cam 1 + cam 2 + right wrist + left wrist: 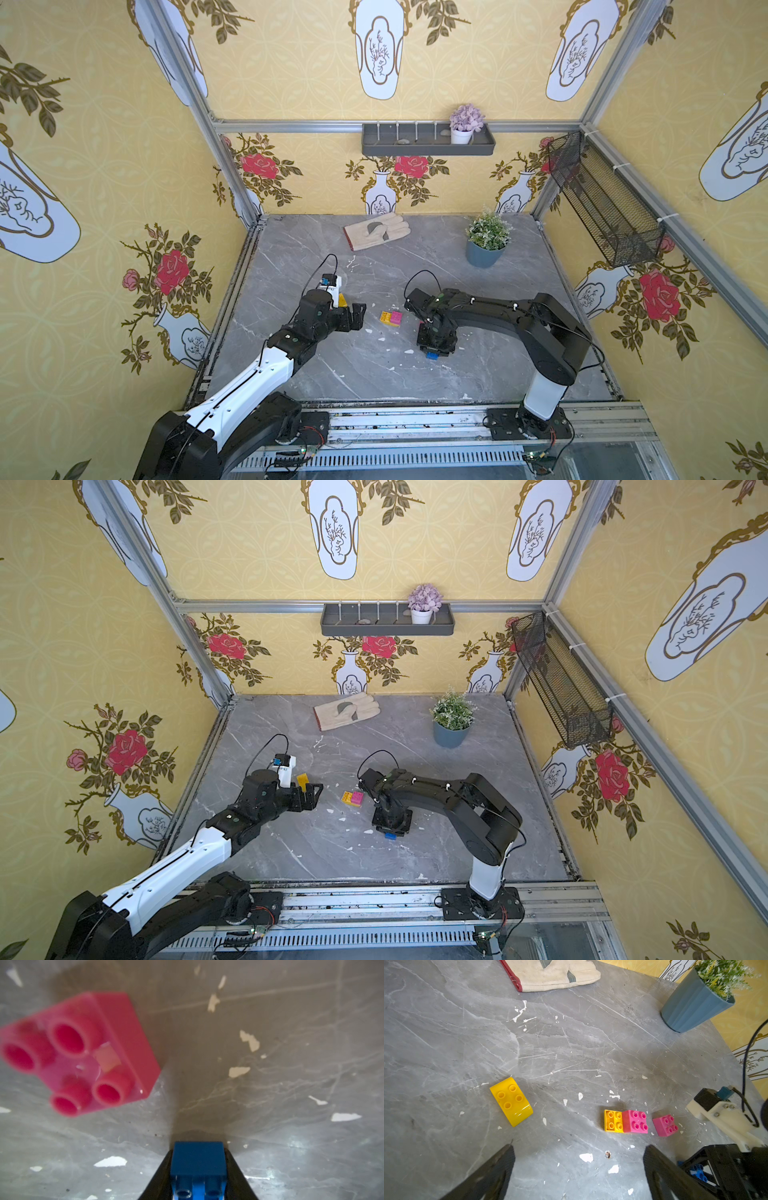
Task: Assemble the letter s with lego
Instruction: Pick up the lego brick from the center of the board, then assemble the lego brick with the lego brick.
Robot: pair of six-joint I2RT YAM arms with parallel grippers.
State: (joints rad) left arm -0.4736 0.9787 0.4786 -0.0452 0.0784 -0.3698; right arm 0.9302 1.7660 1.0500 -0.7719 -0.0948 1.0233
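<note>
Right hand [198, 1153]: points down at the counter [332, 374], right of the middle. Its fingers [162, 1176] press on two opposite sides of the blue brick [198, 1159], so it is clamped on that brick.
Blue brick: sits between the right fingertips with its studs turned toward the wrist camera. Whether it rests on the counter or hangs just above it cannot be told.
Left hand [579, 1153]: fingers wide apart with nothing between them, held over bare counter left of the bricks.
Curved yellow brick [511, 1101]: lies alone, studs up, just beyond the left hand and well apart from the other bricks.
Flat yellow brick [613, 1121]: near the counter's middle, studs up, touching the joined pink brick [635, 1121] along one side. Whether that pink brick sits on it or only against it cannot be told.
Loose pink brick [665, 1125]: studs up, just beside the joined pink brick with a narrow gap, close to the right hand and touched by neither hand.
Letter s: not yet formed; the bricks lie in four separate places.
Glove [376, 230]: flat at the far edge of the counter.
Potted plant [486, 245]: upright in a blue pot at the far right.
</note>
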